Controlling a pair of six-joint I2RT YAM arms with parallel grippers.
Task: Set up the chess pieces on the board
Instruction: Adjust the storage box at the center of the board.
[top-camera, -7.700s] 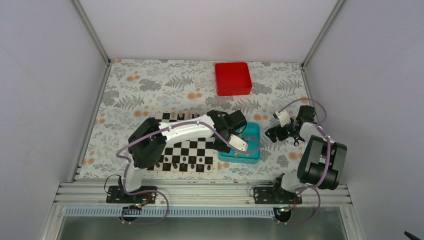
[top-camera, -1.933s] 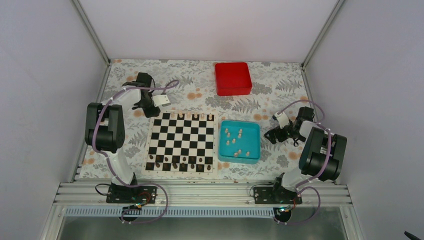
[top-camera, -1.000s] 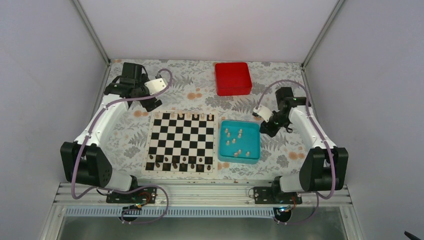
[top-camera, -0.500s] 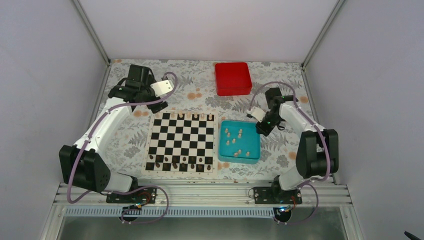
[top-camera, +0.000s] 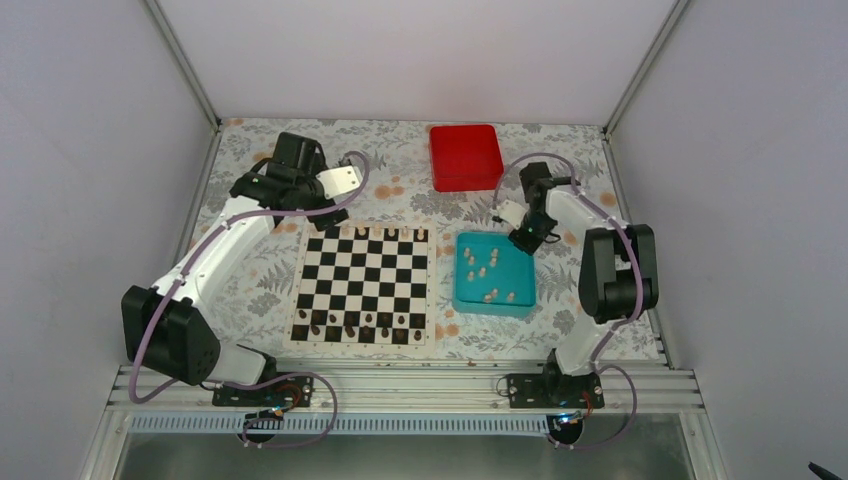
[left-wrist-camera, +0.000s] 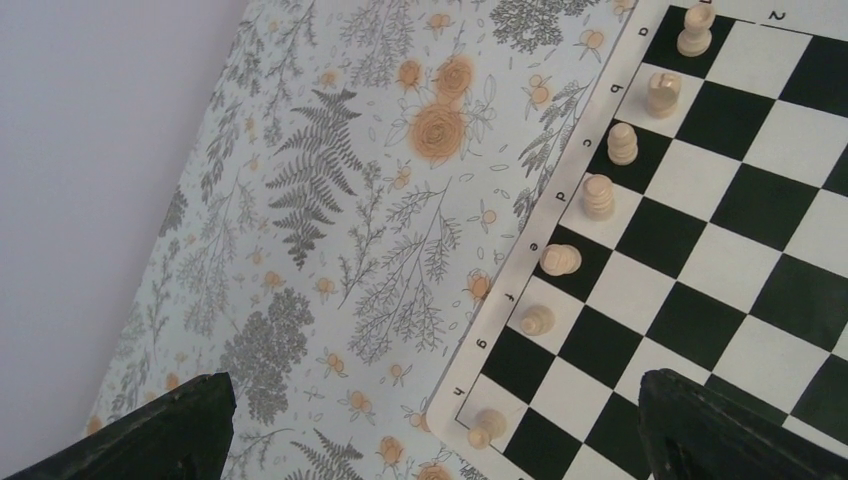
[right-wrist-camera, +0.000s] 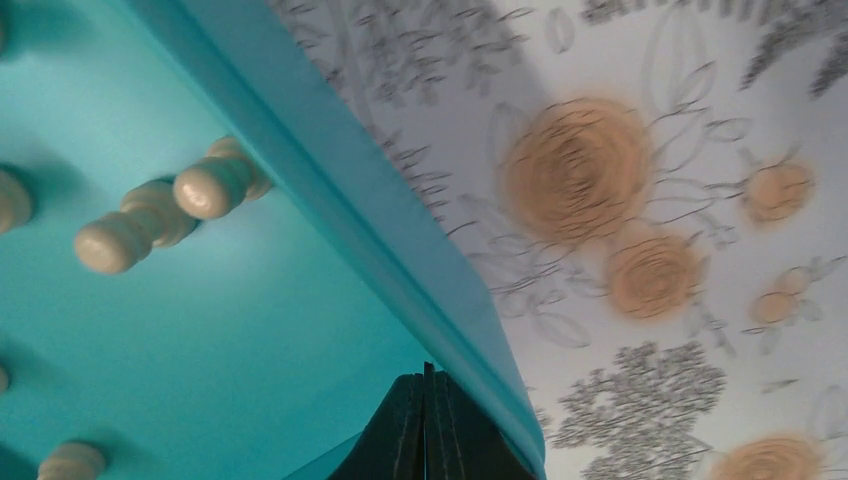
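The board (top-camera: 365, 285) lies mid-table, with cream chess pieces (top-camera: 372, 233) along its far row and dark ones on its near rows. Several more cream chess pieces (top-camera: 483, 270) lie in the teal tray (top-camera: 493, 310) to its right. My left gripper (top-camera: 325, 215) hovers open over the board's far left corner. In the left wrist view its gripper (left-wrist-camera: 432, 385) frames that corner, with the cream row (left-wrist-camera: 598, 196) on the board (left-wrist-camera: 700, 260). My right gripper (top-camera: 524, 240) is shut. In the right wrist view its gripper (right-wrist-camera: 428, 375) sits inside the tray wall (right-wrist-camera: 400, 260) near loose pieces (right-wrist-camera: 150, 225), with nothing between the fingers.
A red box (top-camera: 465, 156) stands at the back, beyond the tray. A floral cloth (top-camera: 250, 260) covers the table. White walls close in the left, right and far sides. The arm bases stand on a metal rail (top-camera: 400, 385) at the near edge.
The right gripper swung to the tray's far right corner and the tray has slid to the right, away from the board. The left gripper drifted right toward the board's far left corner.
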